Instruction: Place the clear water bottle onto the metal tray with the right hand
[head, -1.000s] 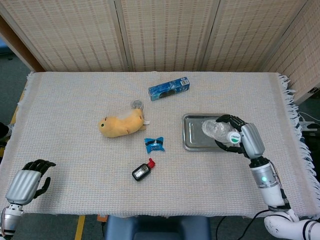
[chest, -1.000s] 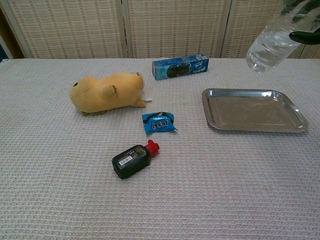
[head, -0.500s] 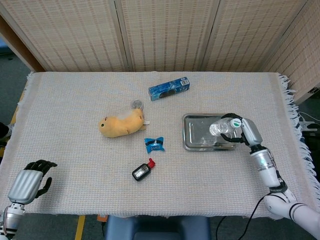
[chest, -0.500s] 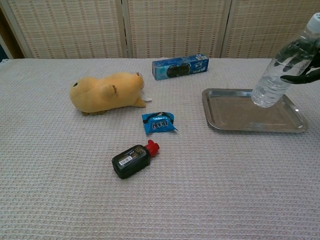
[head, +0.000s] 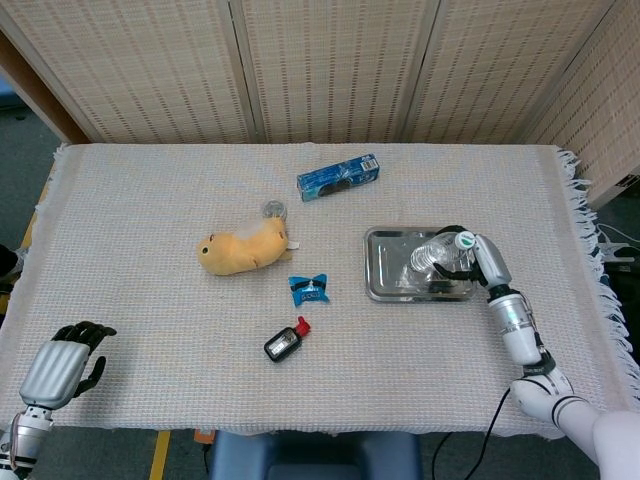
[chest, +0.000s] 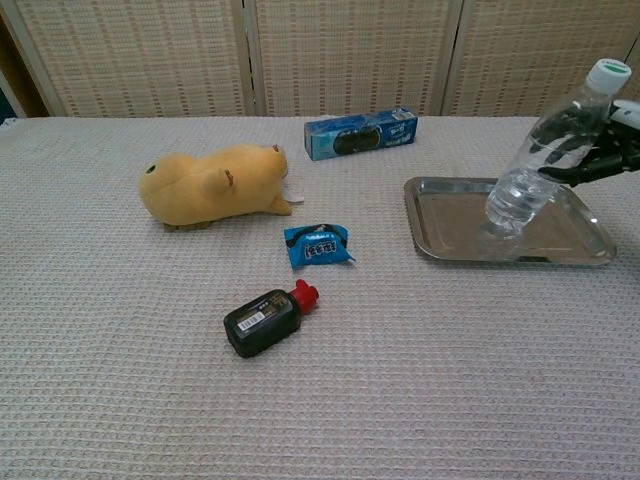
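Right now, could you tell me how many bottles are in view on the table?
2. The clear water bottle is tilted over the metal tray, held by the right hand. The small dark bottle with a red cap lies near the table's front, below the blue packet.

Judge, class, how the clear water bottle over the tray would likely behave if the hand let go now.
The water bottle leans, base low over the metal tray, so it would probably tip. Being round, it may then roll. Its thin clear wall likely flexes where the right hand grips it.
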